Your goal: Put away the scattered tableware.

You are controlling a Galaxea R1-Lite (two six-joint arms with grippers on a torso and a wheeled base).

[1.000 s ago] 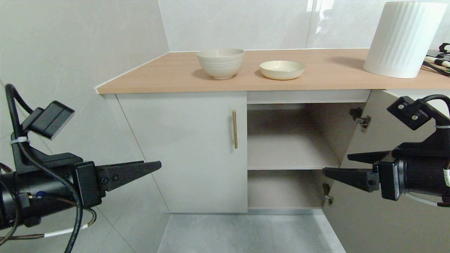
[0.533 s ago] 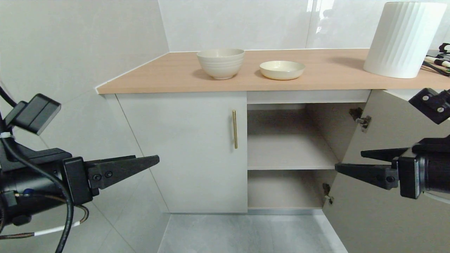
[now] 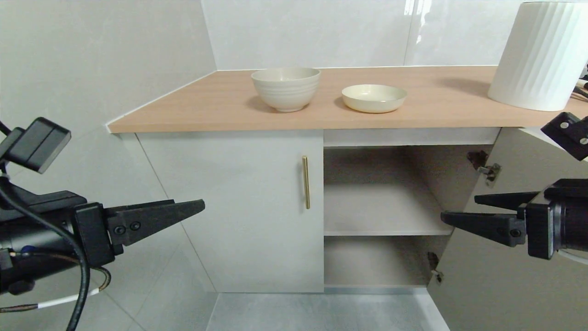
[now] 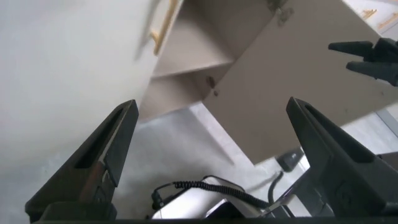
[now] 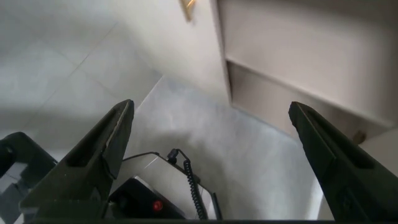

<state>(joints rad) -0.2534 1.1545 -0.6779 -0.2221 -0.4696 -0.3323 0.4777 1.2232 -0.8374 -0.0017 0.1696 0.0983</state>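
Containers: a ribbed beige bowl (image 3: 285,88) and a shallow cream dish (image 3: 374,97) stand upright and apart on the counter (image 3: 220,110); both are above and beyond the two end effectors, the bowl nearer the left one, the dish nearer the right; the dish shows a plain cream inner face; the bowl's interior is mostly hidden by its rim. A white ribbed container (image 3: 542,55) stands on the counter above the right end effector (image 3: 459,207); its contents cannot be seen. The cabinet (image 3: 229,207) has its right door (image 3: 477,285) swung open just behind the right end effector, whose tips sit level with the inner shelf (image 3: 381,216).

End effectors: the left end effector (image 3: 188,204) and the right are both released, jaws spread wide, grasping nothing.

Change: the whole head view has shifted, so the camera moved; bowl and dish keep their places; over the last second the right arm has drawn back outward.

Surroundings: wood-toned counter; pale tiled wall (image 3: 321,32); grey floor (image 3: 321,312); brass handle (image 3: 305,182) on the closed door.
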